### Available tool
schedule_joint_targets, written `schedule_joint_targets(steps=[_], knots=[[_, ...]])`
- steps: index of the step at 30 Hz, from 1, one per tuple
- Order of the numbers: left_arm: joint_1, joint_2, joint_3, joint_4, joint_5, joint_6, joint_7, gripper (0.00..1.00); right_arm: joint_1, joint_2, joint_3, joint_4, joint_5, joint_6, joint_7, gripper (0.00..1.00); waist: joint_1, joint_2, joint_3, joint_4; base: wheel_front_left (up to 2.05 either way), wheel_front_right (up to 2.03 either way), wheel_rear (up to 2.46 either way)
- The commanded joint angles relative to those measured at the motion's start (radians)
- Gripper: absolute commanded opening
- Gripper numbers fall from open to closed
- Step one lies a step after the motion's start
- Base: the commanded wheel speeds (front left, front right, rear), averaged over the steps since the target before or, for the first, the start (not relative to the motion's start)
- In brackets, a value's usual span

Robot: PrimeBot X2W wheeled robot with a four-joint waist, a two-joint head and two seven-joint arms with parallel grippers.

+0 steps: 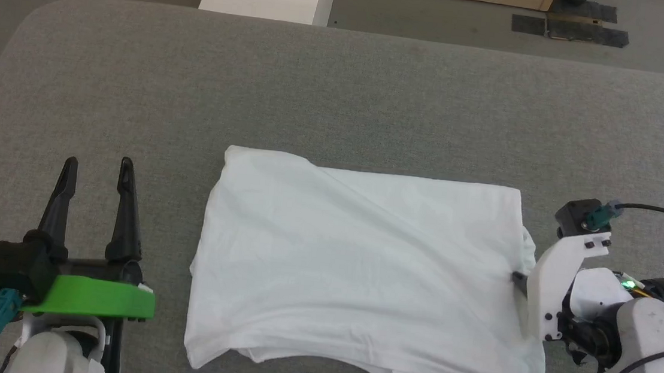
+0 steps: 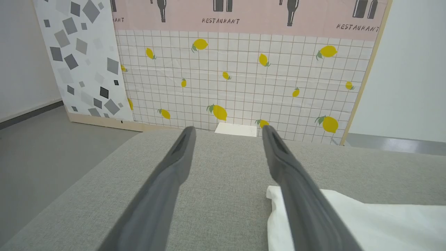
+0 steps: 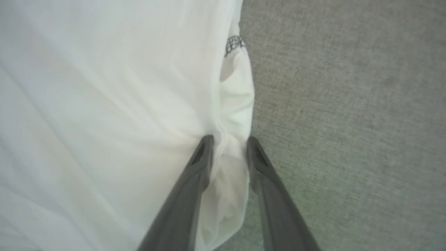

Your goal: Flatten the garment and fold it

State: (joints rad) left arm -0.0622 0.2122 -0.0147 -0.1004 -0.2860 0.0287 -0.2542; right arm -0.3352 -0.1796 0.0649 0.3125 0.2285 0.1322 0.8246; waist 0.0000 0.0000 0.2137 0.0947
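head: high, looks forward and down over grey counter [image 1: 340,91] | left wrist: low, level, faces lemon-print wall panel [image 2: 244,80] | right wrist: close, down on garment [image 3: 104,104] edge | shared: garment, counter

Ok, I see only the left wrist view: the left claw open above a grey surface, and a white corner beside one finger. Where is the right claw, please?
Observer: The right claw is at the right edge of the thin white shirt. Its two dark fingers stand on either side of a bunched fold there.
Operator: Does it hold that fold?
Observer: Fabric lies between the fingers, but I cannot tell whether they pinch it.
Operator: And is the shirt flat?
Observer: In the head view it lies as a rough rectangle on the grey fabric table. It has diagonal creases, and a lower layer peeks out along the near edge.
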Motion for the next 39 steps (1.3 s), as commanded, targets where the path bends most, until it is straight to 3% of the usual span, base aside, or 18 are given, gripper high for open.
schedule_joint_targets(steps=[1, 11, 16, 21, 26, 30, 35, 39], knots=[[-0.002, -0.011, 0.010, 0.005, 0.010, -0.011, -0.007, 1.00, 0.017, -0.003, -0.009, 0.039, 0.013, -0.002, -0.003, 0.00, 0.0000, 0.0000, -0.006, -0.006, 0.00, 0.00, 0.00], [0.007, -0.061, 0.060, 0.026, 0.056, -0.068, -0.008, 1.00, 0.032, -0.152, -0.246, 0.004, -0.045, -0.002, 0.030, 0.00, 0.0000, 0.0000, -0.038, -0.019, 0.00, 0.00, 0.00], [0.014, -0.083, 0.071, 0.034, 0.070, -0.087, -0.008, 1.00, 0.048, -0.159, -0.305, -0.036, -0.082, -0.002, 0.071, 0.00, 0.0000, 0.0000, -0.049, -0.019, 0.00, 0.00, 0.00], [0.021, -0.098, 0.081, 0.042, 0.079, -0.104, -0.008, 1.00, 0.069, -0.170, -0.237, -0.144, -0.040, -0.002, 0.130, 0.00, 0.0000, 0.0000, -0.072, -0.019, 0.00, 0.00, 0.00], [0.031, -0.110, 0.083, 0.054, 0.084, -0.119, -0.008, 1.00, 0.105, -0.194, -0.136, -0.317, 0.074, -0.002, 0.212, 0.00, 0.0000, 0.0000, -0.098, -0.017, 0.00, 0.00, 0.00], [0.037, -0.119, 0.083, 0.056, 0.088, -0.126, -0.008, 1.00, 0.109, -0.176, -0.070, -0.421, 0.138, -0.002, 0.241, 0.00, 0.0000, 0.0000, -0.108, -0.012, 0.00, 0.00, 0.00], [0.034, -0.132, 0.074, 0.059, 0.094, -0.138, -0.008, 1.00, 0.064, -0.076, 0.030, -0.403, 0.171, -0.002, 0.198, 0.00, 0.0000, 0.0000, -0.105, 0.018, 0.00, 0.00, 0.00], [0.030, -0.138, 0.066, 0.067, 0.098, -0.144, -0.008, 1.00, 0.001, -0.007, 0.115, -0.314, 0.168, -0.002, 0.124, 0.00, 0.0000, 0.0000, -0.092, 0.057, 0.00, 0.00, 0.00]])
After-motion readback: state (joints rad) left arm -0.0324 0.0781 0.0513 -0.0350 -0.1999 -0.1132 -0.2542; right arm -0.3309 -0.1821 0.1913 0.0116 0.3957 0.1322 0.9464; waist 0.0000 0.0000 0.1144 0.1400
